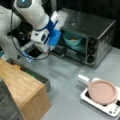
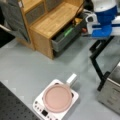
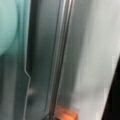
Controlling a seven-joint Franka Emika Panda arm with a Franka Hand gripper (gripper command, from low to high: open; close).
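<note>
My gripper point(image 1: 53, 40), white with blue parts, hangs at the open mouth of a steel toaster oven point(image 1: 100, 27), just above its lowered door point(image 1: 60, 51). A teal bowl point(image 1: 72, 38) sits inside the oven on the rack, a little to the gripper's right in a front view. In the wrist view the bowl point(image 3: 7, 25) fills the upper left, a metal rail point(image 3: 61, 57) runs down the middle, and something orange point(image 3: 65, 115) shows at the bottom. In a front view the gripper point(image 2: 100, 30) hovers over the dark door frame point(image 2: 97, 62). Nothing is seen between its fingers.
A pink pan point(image 1: 102, 91) rests on a white induction cooker point(image 1: 110, 108) at a front view's lower right. A wooden cabinet point(image 1: 22, 87) stands at the lower left, with an open grey drawer point(image 2: 67, 37) holding green and yellow items. Grey tabletop point(image 1: 65, 80) lies between them.
</note>
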